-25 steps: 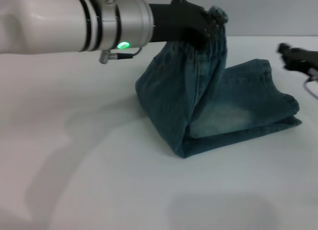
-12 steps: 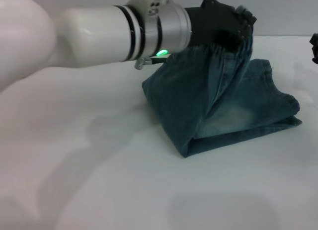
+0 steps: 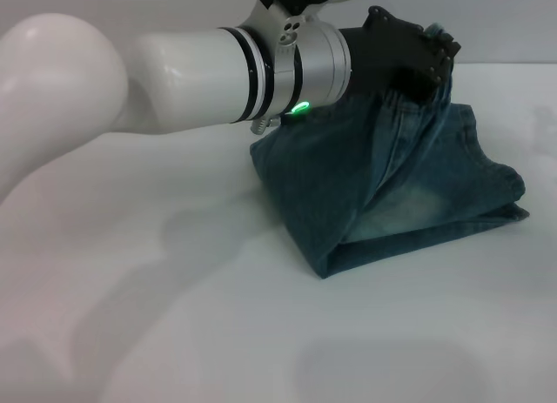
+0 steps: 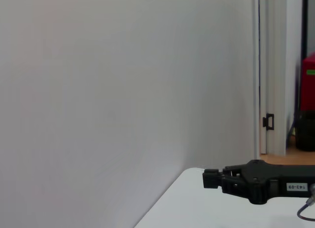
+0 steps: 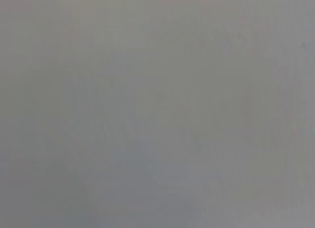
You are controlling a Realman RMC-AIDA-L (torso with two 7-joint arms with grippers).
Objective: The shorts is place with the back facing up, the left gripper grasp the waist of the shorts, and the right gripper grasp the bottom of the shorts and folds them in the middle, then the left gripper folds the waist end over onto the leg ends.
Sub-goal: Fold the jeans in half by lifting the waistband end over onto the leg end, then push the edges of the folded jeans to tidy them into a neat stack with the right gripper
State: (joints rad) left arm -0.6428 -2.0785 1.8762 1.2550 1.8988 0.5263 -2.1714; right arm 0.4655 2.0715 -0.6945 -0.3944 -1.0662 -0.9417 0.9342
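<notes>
The shorts [image 3: 383, 194], faded blue-green denim, lie folded lengthwise on the white table [image 3: 174, 325], with their near part draped up in a tent shape. My left gripper [image 3: 426, 59] hangs above them in the head view, shut on the waist of the shorts [image 3: 433, 30], whose puckered band is bunched between the black fingers. The bottom of the shorts [image 3: 513, 198] lies flat on the table at the right, under and beyond the raised waist. My right gripper [image 4: 212, 179] appears only in the left wrist view, a black claw low over the table's far side, apart from the cloth.
My thick white left arm [image 3: 174, 81] crosses the upper left of the head view above the table. A grey wall [image 4: 123, 90] stands behind the table, and a doorway with a red object [image 4: 309, 85] lies beyond. The right wrist view is plain grey.
My left arm has carried the waist to the right and slightly down, closer over the leg ends. The right gripper has slid out of the head view at the right edge.
</notes>
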